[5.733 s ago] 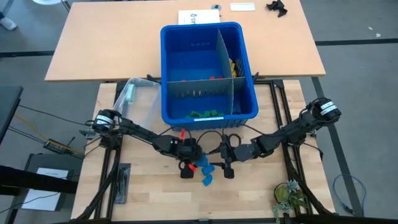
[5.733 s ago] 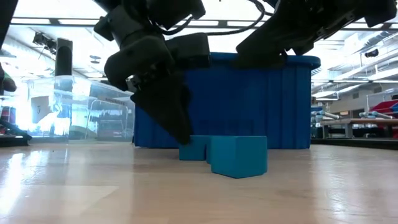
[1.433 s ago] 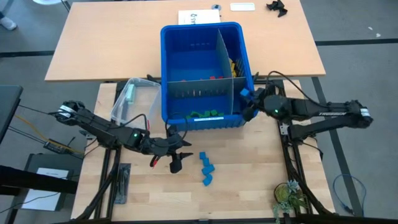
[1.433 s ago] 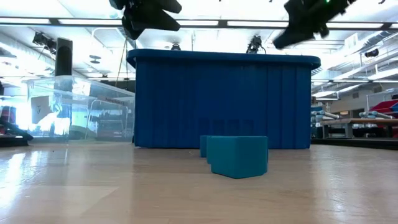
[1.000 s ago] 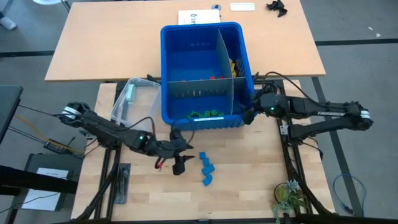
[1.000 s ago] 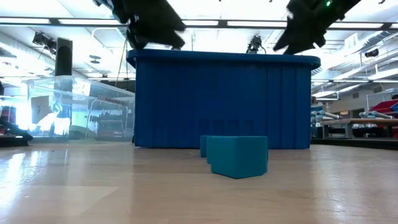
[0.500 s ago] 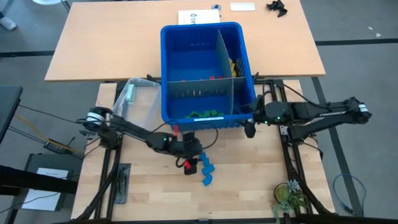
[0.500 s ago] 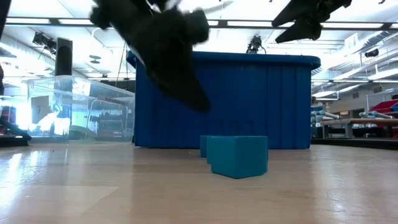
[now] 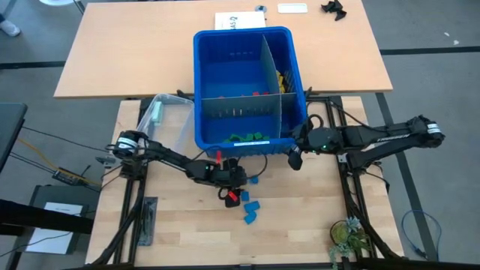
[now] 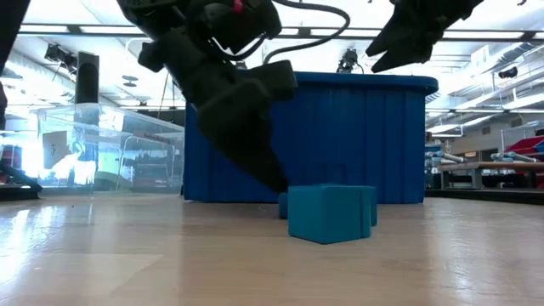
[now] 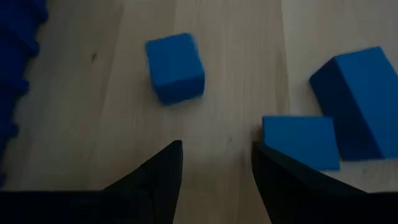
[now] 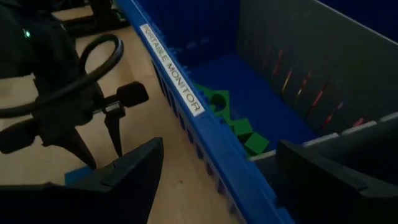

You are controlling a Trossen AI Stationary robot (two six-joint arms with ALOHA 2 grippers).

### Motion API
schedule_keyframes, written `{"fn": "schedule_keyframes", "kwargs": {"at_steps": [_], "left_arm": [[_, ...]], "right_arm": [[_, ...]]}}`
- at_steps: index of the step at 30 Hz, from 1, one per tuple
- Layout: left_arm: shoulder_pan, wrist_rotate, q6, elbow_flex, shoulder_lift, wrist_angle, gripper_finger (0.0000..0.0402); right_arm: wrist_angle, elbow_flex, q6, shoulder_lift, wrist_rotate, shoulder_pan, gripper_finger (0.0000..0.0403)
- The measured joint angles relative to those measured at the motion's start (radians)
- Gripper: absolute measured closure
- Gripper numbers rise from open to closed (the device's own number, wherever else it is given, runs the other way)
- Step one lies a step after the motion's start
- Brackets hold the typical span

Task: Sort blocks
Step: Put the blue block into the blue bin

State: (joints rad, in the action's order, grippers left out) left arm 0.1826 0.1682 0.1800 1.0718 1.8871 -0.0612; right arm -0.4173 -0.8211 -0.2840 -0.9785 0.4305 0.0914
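Several blue blocks [image 9: 249, 201] lie loose on the wooden table in front of the blue bin [image 9: 225, 45]. My left gripper [image 9: 230, 196] is low over the table at their left end, open, pointing steeply down; bare wood shows between its fingers [image 11: 217, 163]. One blue block [image 11: 175, 67] lies ahead of it, and two more [image 11: 357, 102] lie to one side. My right gripper [image 9: 295, 159] hangs open and holds nothing, above the bin's near right corner, over its front wall [image 12: 180, 93]. Green blocks [image 12: 239, 127] lie inside the bin. My left gripper has one finger [image 11: 273, 177] right beside the near side of a blue block [image 11: 300, 142] that lies flat on the table. Whether the finger touches it, I cannot tell. Nothing is between the fingers.
Grey dividers [image 9: 271, 75] split the bin; red blocks [image 9: 259, 94] and yellow blocks [image 9: 282, 77] lie in its other compartments. A clear tub [image 9: 161, 120] stands left of the bin. A plant [image 9: 346, 236] sits at the near right corner. Bare wood lies toward the near edge.
My left gripper has come down from above the bin's rim to just over the table and toward the right, up to the blue blocks, staying open. The blocks next to it have shifted slightly. My right gripper has drifted toward the near edge along the bin's corner.
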Motion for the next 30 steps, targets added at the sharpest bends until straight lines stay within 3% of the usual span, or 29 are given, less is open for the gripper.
{"fn": "schedule_keyframes", "kwargs": {"at_steps": [5,8,13,16,22,30], "left_arm": [[-0.008,0.002,0.004,0.000,0.001,0.065,0.0202],[-0.008,0.003,0.006,0.000,0.000,0.081,0.0202],[-0.005,0.003,0.009,0.000,0.000,0.070,0.0202],[-0.005,0.003,0.011,0.000,0.000,0.069,0.0202],[-0.006,0.003,0.010,0.000,-0.001,0.067,0.0202],[-0.011,0.052,-0.012,-0.002,-0.001,0.085,0.0202]], "right_arm": [[-0.004,0.000,0.000,-0.023,-0.008,0.000,0.0096],[0.005,0.000,-0.012,-0.040,-0.067,0.010,0.0096],[0.054,-0.004,-0.004,-0.093,-0.082,0.099,0.0096],[0.084,-0.005,0.011,-0.126,-0.020,0.165,0.0096],[0.055,0.006,0.066,-0.131,0.258,0.239,0.0096],[0.244,0.002,0.237,-0.096,0.324,0.329,0.0096]]}}
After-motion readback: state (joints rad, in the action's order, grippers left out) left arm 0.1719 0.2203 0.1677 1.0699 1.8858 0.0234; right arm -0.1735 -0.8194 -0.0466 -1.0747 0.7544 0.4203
